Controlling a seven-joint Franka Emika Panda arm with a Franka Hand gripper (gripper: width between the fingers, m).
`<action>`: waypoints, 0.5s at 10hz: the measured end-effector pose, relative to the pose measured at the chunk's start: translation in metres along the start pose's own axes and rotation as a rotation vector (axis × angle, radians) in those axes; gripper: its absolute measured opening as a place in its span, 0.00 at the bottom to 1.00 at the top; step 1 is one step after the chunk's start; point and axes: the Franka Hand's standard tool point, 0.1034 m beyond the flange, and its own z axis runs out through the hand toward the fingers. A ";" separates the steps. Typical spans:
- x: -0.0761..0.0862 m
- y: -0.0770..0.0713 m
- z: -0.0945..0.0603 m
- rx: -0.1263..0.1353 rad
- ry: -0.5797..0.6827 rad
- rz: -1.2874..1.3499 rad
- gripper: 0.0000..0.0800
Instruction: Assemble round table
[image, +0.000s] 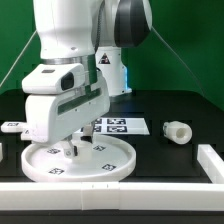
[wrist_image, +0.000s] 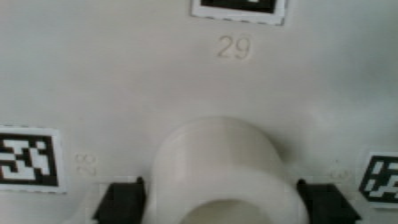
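The large rimmed round disc (image: 85, 160) lies flat at the exterior view's lower left, with tags on its face (wrist_image: 107, 90). A short hollow white hub (wrist_image: 221, 160) rises from its middle. My gripper (image: 72, 150) is down on the disc, and its two dark fingers (wrist_image: 121, 200) press against either side of the hub. The short thick cylinder leg (image: 177, 131) lies on the table at the exterior view's right, apart from the gripper. A small white tagged part (image: 12, 126), partly cut off at the exterior view's left edge, may be the cross-shaped piece.
The marker board (image: 122, 125) lies flat just behind the disc. A long white straight-edged bar (image: 208, 160) runs along the exterior view's right and front. The arm's white body hides the back left of the table.
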 end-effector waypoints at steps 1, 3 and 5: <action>0.000 0.000 0.000 0.000 0.000 0.000 0.51; 0.000 0.000 0.000 0.000 0.000 0.000 0.51; 0.002 0.000 0.000 -0.001 0.001 0.002 0.51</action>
